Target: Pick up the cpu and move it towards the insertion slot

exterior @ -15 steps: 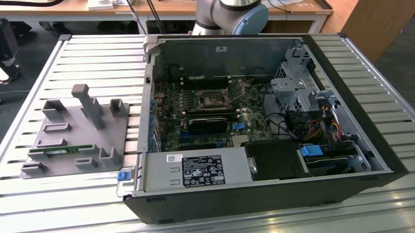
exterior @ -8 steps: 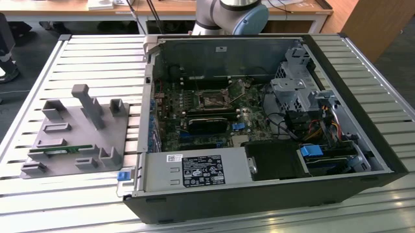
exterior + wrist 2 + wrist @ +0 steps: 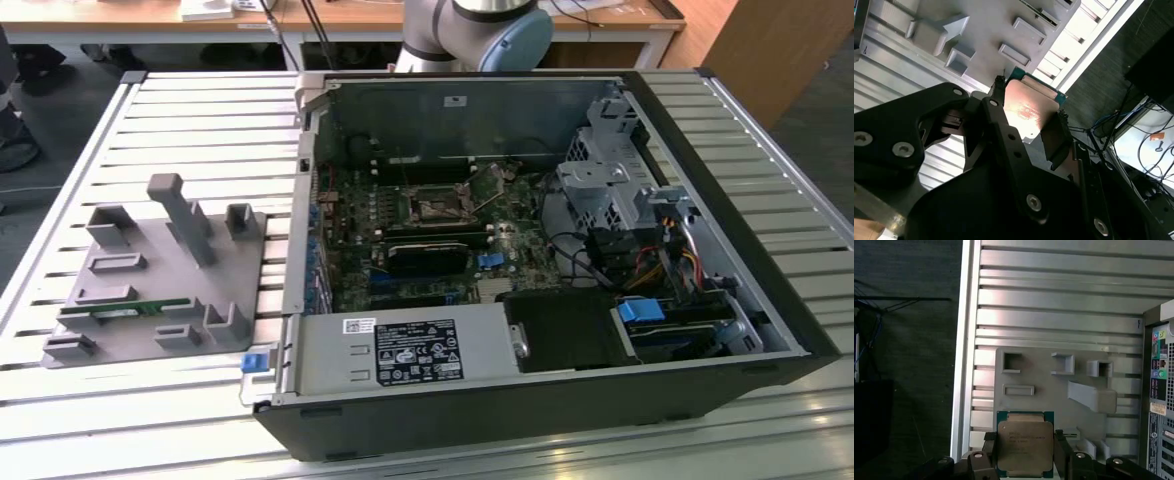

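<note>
Cpu (image 3: 1025, 444) is sitting pinched edge-on in the gripper (image 3: 1025, 436), black fingers (image 3: 990, 447) pressing on two opposite sides, silver lid facing the camera in both wrist views. The second wrist view is showing the same clamp (image 3: 1029, 114) from the other side, with the chip (image 3: 1030, 106) catching a reddish glare and its green rim poking out past the fingertips.

Behind it, the chip is hanging over the grey fixture (image 3: 1054, 390), clear of its little pockets. That fixture is lying on the slatted table (image 3: 1054, 305), and the edge of the case (image 3: 1158, 390) is peeking in just beside it.

In the exterior view the fixture (image 3: 147, 270) is sitting on the view's left with a memory stick (image 3: 120, 311) parked in it, and the open case (image 3: 747, 330) is taking up the middle and the view's right. The slot (image 3: 438, 208) is lying deep inside on the board, well apart from where the chip is hanging, so I'd say the carry is barely under way.

What's worrying me: the grip is only biting on thin edges, so a jolt could be twisting or dropping the chip. The case wall is standing between chip and slot too, so a low path could be clipping a corner.
</note>
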`<action>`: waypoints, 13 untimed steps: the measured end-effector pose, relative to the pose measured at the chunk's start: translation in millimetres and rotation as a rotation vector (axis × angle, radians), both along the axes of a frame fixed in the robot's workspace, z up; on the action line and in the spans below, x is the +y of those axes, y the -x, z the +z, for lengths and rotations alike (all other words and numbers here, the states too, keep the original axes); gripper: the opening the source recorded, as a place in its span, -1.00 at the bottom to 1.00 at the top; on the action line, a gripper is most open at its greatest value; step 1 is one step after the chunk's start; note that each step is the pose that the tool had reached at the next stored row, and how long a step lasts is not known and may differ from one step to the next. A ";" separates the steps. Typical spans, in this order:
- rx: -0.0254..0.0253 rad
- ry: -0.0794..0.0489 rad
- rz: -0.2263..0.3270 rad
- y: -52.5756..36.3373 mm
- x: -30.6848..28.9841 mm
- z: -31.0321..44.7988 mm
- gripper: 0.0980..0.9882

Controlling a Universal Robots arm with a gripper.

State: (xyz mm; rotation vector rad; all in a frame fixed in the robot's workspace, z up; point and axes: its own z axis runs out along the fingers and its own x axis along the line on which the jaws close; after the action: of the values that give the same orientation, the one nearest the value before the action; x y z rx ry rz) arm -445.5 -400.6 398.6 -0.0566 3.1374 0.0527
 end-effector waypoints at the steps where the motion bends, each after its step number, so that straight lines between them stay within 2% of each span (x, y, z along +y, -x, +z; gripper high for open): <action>1: -0.0001 0.000 0.000 0.0 0.1 1.7 -0.01; 7: -0.0001 0.000 0.000 0.0 0.2 11.6 -0.01; 13: -0.0001 0.000 0.000 -5.7 0.2 12.5 -0.01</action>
State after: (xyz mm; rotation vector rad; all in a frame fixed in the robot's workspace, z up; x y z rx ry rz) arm -439.8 -400.4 411.1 -0.0565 3.1374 0.0528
